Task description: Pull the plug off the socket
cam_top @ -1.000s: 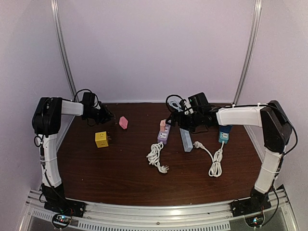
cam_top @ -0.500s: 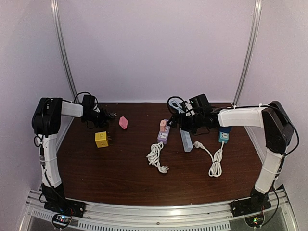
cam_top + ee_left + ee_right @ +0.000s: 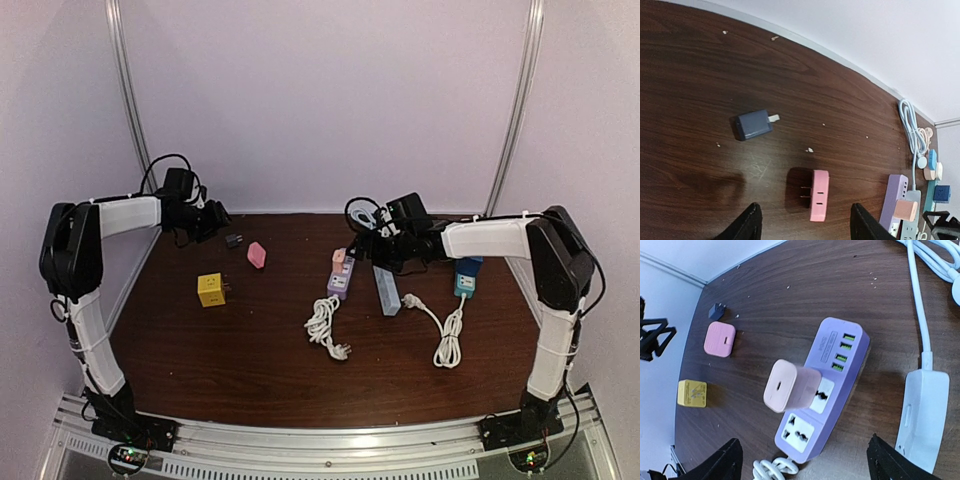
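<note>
Pink plug (image 3: 792, 385) seated in the middle outlet of the purple power strip (image 3: 840, 365), standing up from its face; four green USB ports on the end nearer the top of the frame, one empty outlet below the plug. In the top view the strip lies just right of centre on the dark wood surface (image 3: 250, 370), its white cord (image 3: 323, 325) coiled below it. Right fingers (image 3: 715, 467) spread wide at the bottom corners of the wrist view, above the strip, gripping nothing, clear of the plug. Pale power strip (image 3: 920, 415) just beside the purple one, at right edge. Left fingers (image 3: 751, 225) at the upper left of the top view, parted, nothing between them. Below them on the surface: a dark charger block (image 3: 752, 125) on its side, prongs pointing right, and a pink adapter (image 3: 819, 195) standing on its edge, prongs left. Yellow cube adapter (image 3: 211, 289) apart, lower left of those. Teal power strip (image 3: 466, 277) with a white cord at right.
</note>
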`<action>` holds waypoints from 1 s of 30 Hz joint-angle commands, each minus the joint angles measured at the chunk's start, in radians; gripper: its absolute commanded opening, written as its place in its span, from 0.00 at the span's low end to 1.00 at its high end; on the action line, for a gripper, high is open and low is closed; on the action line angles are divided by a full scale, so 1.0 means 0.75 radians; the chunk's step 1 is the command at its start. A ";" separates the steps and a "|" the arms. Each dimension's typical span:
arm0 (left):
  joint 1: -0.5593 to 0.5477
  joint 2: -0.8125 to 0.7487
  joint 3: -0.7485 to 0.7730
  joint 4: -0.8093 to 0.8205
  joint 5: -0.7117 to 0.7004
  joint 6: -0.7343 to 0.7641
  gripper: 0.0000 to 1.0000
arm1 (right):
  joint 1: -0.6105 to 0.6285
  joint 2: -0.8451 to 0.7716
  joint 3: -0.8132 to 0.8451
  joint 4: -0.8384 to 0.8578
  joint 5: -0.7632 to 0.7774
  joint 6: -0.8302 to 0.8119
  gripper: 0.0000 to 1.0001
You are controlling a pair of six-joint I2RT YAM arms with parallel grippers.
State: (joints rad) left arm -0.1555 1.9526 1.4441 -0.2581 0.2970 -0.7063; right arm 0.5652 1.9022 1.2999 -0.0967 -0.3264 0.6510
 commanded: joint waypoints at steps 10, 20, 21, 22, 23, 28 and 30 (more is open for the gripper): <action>-0.395 -0.095 0.113 -0.185 -0.208 0.134 0.62 | -0.079 0.419 0.515 -0.163 0.223 0.023 0.54; -0.640 -0.026 0.267 -0.308 -0.312 0.191 0.62 | -0.075 0.702 0.920 -0.400 0.302 -0.056 0.38; -0.658 -0.018 0.274 -0.311 -0.322 0.194 0.62 | -0.073 0.709 0.920 -0.408 0.298 -0.058 0.37; -0.674 -0.014 0.277 -0.311 -0.332 0.198 0.62 | -0.070 0.708 0.909 -0.406 0.291 -0.058 0.36; -0.690 -0.005 0.281 -0.312 -0.338 0.198 0.62 | -0.066 0.705 0.895 -0.402 0.282 -0.058 0.35; -0.754 0.050 0.314 -0.312 -0.357 0.197 0.62 | -0.019 0.680 0.829 -0.394 0.232 -0.041 0.32; -0.768 0.065 0.320 -0.312 -0.363 0.192 0.63 | 0.000 0.648 0.760 -0.370 0.208 -0.019 0.31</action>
State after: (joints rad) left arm -0.7124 1.9709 1.6493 -0.4862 0.0586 -0.5758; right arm 0.5232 2.4233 1.9480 -0.3496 -0.1345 0.6266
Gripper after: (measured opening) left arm 0.622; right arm 0.314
